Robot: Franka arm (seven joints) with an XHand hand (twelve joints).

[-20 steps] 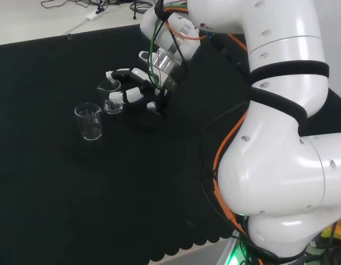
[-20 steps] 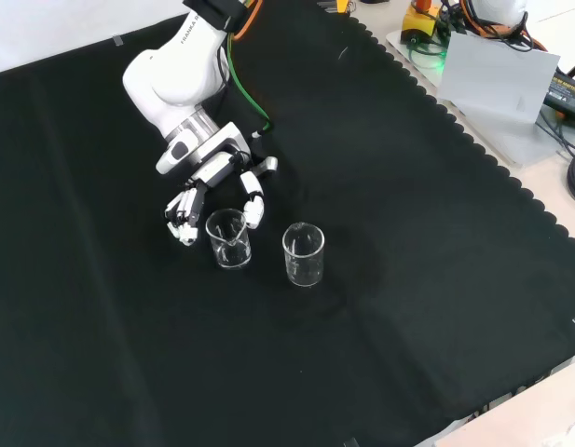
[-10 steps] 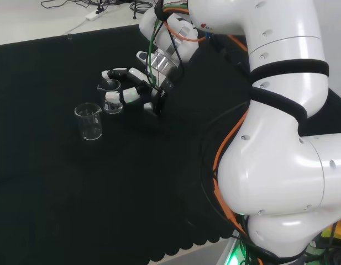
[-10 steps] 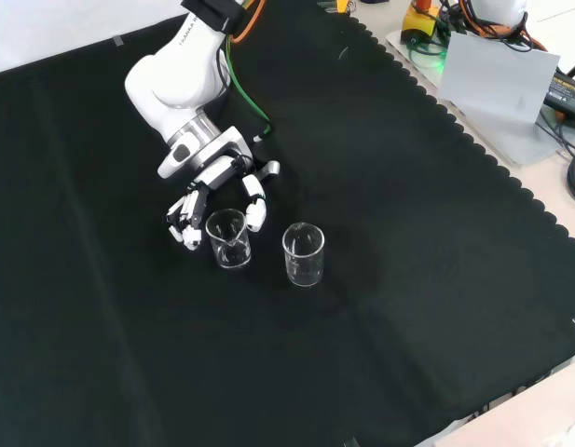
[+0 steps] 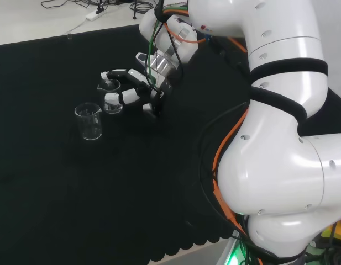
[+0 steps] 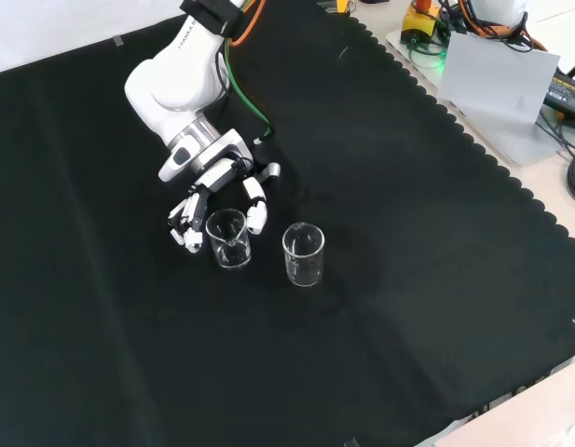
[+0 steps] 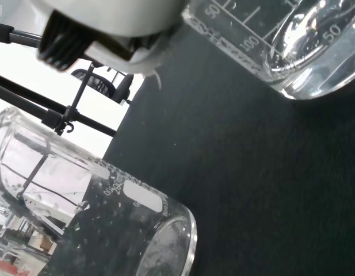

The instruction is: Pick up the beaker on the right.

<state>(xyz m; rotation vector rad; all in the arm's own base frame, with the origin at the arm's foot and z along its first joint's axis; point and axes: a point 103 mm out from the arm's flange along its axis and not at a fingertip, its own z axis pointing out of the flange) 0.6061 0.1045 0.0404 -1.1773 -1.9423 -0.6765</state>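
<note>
Two clear glass beakers stand upright on the black cloth, mouths up, so each one's long axis runs straight up from the bench. In the front view they stand side by side with a gap between them: the left beaker and the right beaker. In the head view the same pair stand one behind the other, the left beaker farther off and the right beaker nearer.

The hand sits at the left beaker, coming in from above it in the front view. Its fingers curve down one side of the glass and its thumb down the other, so the beaker stands between them. They are half curled around it, but whether they touch the glass cannot be told. The beaker's base looks to rest on the cloth. The right beaker stands apart from the hand, untouched.

The pouring lip of the left beaker points away from the hand in the front view, towards the lower edge of the cloth.

In the wrist view both beakers show close up, one with white measuring lines and numbers on its wall, the other with fine white print and a blank white marking patch. A blurred white part of the hand shows there too.
</note>
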